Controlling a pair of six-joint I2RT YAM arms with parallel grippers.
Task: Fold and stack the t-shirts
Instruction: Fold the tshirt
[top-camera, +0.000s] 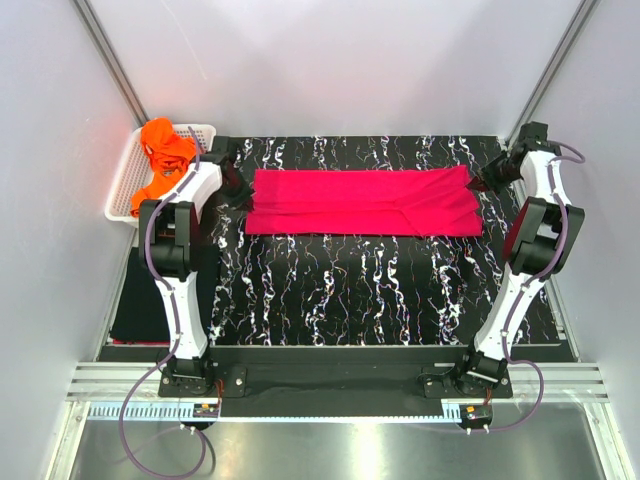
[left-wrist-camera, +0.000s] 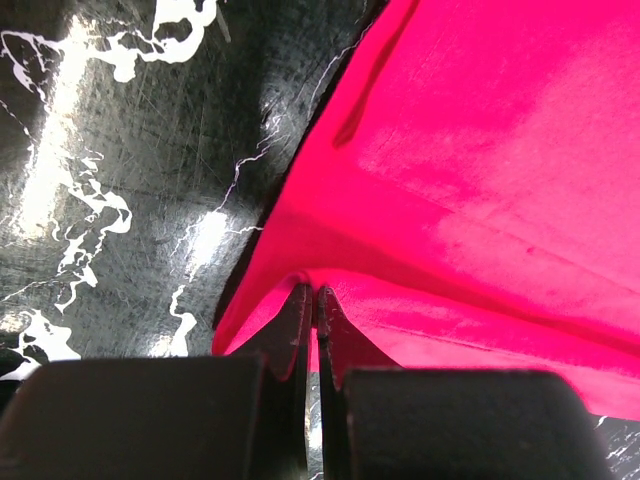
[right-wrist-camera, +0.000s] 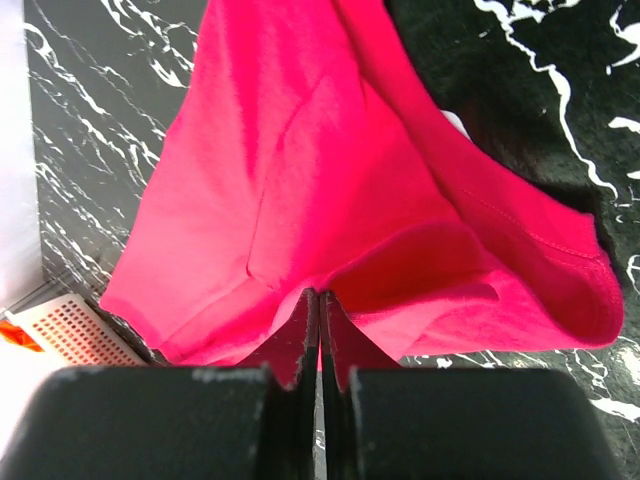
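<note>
Left gripper (left-wrist-camera: 313, 292) and right gripper (right-wrist-camera: 318, 295) pinch the part-folded pink t-shirt's (top-camera: 365, 202) ends near the mat's (top-camera: 350, 290) far edge; orange t-shirts (top-camera: 165, 150) lie unfolded in the basket (top-camera: 122, 192).

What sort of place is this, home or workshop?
Probably a robot test cell, not a home: white panel walls, two arms bolted to a metal rail, and a black marbled mat holding a pink t-shirt.

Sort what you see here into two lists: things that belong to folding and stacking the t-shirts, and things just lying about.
Belongs to the job:
pink t-shirt, part-folded
orange t-shirts, heaped
black folded t-shirt, beside the left arm

Just lying about:
white basket, holding the orange ones
black veined table mat
</note>
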